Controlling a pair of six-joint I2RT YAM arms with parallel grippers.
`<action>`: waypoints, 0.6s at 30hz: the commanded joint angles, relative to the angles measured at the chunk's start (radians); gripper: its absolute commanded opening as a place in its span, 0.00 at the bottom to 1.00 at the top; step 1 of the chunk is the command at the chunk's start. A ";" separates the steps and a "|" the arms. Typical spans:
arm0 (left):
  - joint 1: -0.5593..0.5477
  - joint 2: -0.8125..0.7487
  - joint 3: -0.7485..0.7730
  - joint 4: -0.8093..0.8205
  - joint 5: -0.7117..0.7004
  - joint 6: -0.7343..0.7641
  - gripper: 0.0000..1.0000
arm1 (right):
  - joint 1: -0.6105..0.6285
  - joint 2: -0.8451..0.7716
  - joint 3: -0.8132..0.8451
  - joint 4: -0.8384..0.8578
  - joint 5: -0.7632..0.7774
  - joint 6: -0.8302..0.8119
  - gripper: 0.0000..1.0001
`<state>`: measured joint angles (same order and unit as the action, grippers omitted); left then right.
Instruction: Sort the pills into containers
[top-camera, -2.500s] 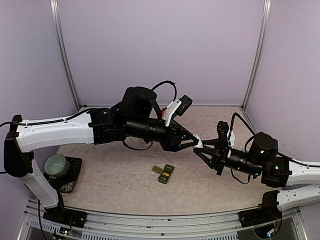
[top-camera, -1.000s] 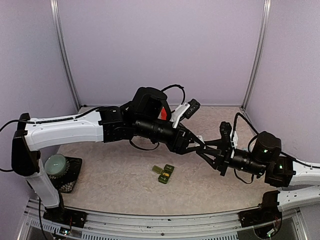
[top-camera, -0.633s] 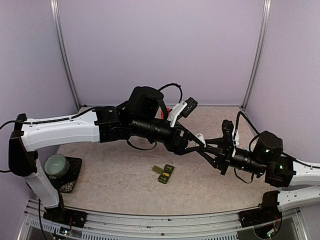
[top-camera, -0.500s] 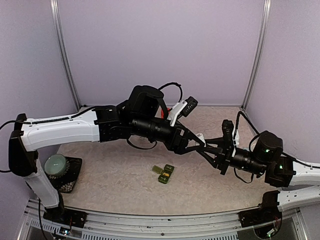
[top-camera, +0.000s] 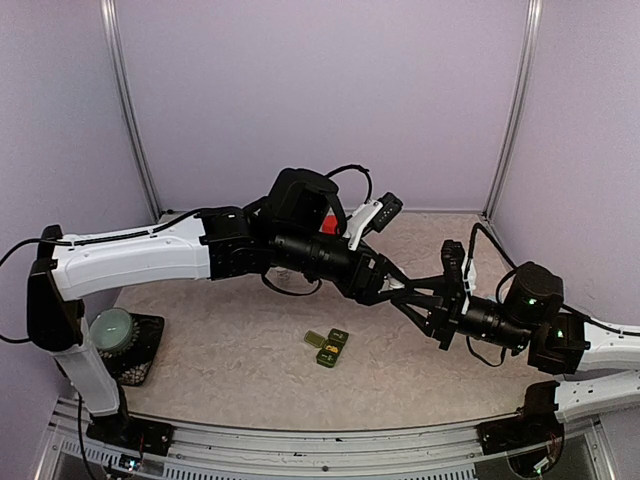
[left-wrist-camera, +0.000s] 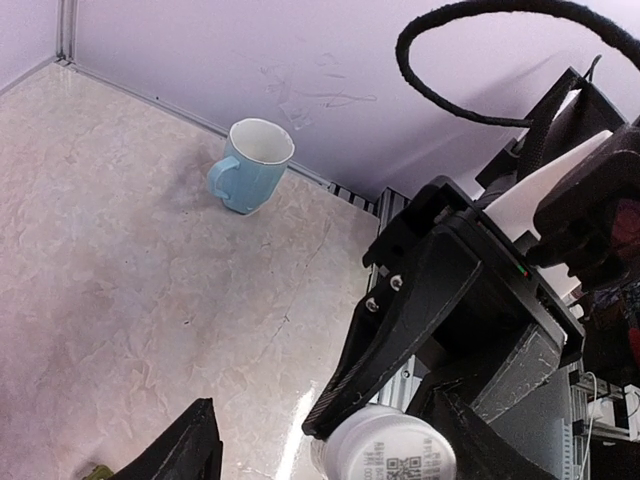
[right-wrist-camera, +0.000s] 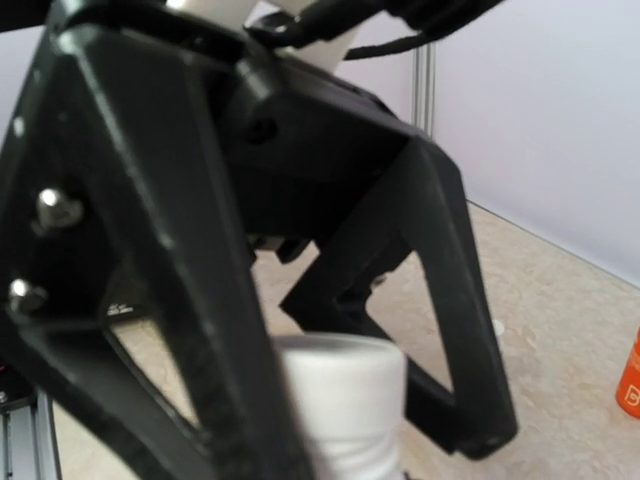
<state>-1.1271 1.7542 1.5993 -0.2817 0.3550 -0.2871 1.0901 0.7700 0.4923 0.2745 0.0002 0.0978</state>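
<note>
At the meeting point of the two arms, the left gripper (left-wrist-camera: 335, 448) stands spread wide around a smooth white cylindrical bottle (left-wrist-camera: 385, 455) pinched by the right gripper (top-camera: 405, 293); an off-centre squeeze on that slick plastic could well knock it loose, high above the small green containers (top-camera: 328, 348) on the marbled table (top-camera: 220, 340).

The dark green containers (top-camera: 329, 349) lie flat on the table (top-camera: 220, 340), only the middle one's lid open, yellowish inside.

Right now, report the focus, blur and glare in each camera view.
Top external view: evenly lit, the dark green plastic pill containers sharp. Left wrist view: the pale blue mug is sharp, a glare streak lies on the marbled table. Right wrist view: the close white plastic bottle is blurred.
</note>
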 joint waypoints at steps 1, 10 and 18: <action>0.014 0.005 0.011 -0.027 -0.013 -0.004 0.68 | 0.005 -0.009 -0.001 0.025 -0.003 0.005 0.25; 0.044 -0.035 -0.052 -0.018 -0.004 -0.014 0.65 | 0.005 -0.029 -0.005 0.017 0.003 0.002 0.25; 0.046 -0.055 -0.077 -0.019 0.000 -0.013 0.65 | 0.005 -0.035 -0.005 0.017 0.009 -0.001 0.25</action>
<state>-1.1057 1.7283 1.5509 -0.2771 0.3794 -0.2996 1.0901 0.7666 0.4904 0.2516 0.0086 0.0982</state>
